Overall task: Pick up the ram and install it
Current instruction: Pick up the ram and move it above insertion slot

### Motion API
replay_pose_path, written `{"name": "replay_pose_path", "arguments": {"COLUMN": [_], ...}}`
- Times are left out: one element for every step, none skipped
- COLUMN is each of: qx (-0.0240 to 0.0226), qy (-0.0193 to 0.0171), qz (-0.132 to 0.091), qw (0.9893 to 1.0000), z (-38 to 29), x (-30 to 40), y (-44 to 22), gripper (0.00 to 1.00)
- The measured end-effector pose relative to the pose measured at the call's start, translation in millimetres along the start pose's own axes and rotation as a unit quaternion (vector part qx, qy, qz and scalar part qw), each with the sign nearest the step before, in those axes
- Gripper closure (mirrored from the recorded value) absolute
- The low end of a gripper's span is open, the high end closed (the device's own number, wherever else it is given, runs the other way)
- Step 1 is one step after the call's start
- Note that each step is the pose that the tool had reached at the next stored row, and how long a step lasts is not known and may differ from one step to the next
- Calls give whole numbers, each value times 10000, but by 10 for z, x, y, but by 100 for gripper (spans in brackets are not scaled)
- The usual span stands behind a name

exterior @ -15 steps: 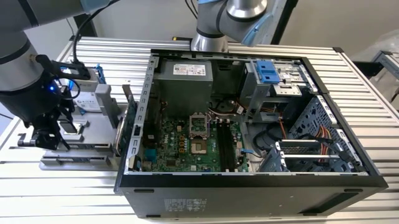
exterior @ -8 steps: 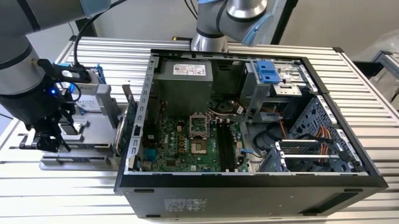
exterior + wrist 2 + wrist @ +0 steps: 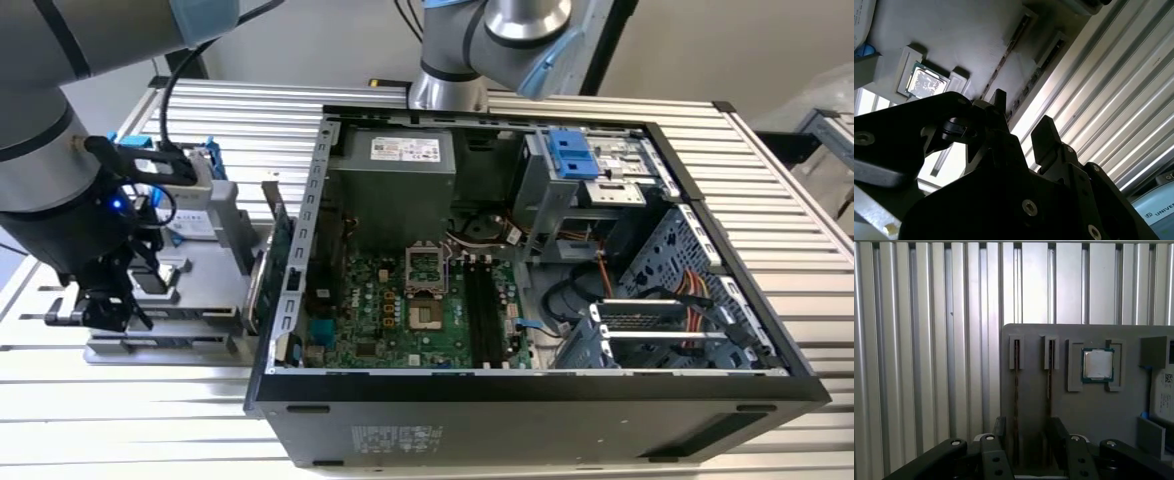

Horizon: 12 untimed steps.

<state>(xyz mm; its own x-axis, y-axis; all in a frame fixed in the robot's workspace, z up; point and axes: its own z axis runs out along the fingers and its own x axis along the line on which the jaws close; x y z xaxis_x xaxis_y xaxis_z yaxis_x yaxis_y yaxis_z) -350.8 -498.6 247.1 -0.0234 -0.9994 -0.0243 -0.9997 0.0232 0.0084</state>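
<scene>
Two thin ram sticks stand on edge in the slots of a grey holder (image 3: 1034, 340): one ram stick (image 3: 1015, 390) and a second ram stick (image 3: 1049, 390) beside it. They also show in the second wrist view as a ram stick (image 3: 1004, 62) and its neighbour (image 3: 1030, 82). My gripper (image 3: 1029, 435) hovers over the near ends of the sticks, open, with nothing between its fingers (image 3: 999, 427). In the exterior view the gripper (image 3: 100, 305) hangs above the holder (image 3: 187, 285), at the exterior view's left of the open computer case (image 3: 534, 400). The motherboard's black slots (image 3: 487, 310) lie inside the case.
A square silver processor chip (image 3: 1098, 364) sits in a pocket of the holder beside the sticks. An upright green expansion card (image 3: 274, 260) stands between the holder and the case wall. Ribbed aluminium table (image 3: 929, 340) surrounds the holder. The arm's base (image 3: 454, 60) rises behind the case.
</scene>
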Motion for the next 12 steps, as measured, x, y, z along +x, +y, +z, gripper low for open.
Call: {"name": "replay_pose_path", "arguments": {"qx": [-1,-1,-2,-3,-5,-6,-8,-9,-11,-12,-14,-15], "qy": [0,0,0,0,0,0,0,1,0,0,0,0], "qz": [1,1,1,2,2,3,4,4,5,6,6,7], "qw": [10000,10000,10000,10000,10000,10000,10000,10000,10000,10000,10000,10000], "z": [7,15,23,30,37,43,50,57,63,70,77,83], "x": [2,4,6,9,12,15,18,21,24,27,30,33], "y": [0,0,0,-1,-1,-1,-1,-1,-1,-1,-1,-1], "gripper": [0,0,0,0,0,0,0,0,0,0,0,0]}}
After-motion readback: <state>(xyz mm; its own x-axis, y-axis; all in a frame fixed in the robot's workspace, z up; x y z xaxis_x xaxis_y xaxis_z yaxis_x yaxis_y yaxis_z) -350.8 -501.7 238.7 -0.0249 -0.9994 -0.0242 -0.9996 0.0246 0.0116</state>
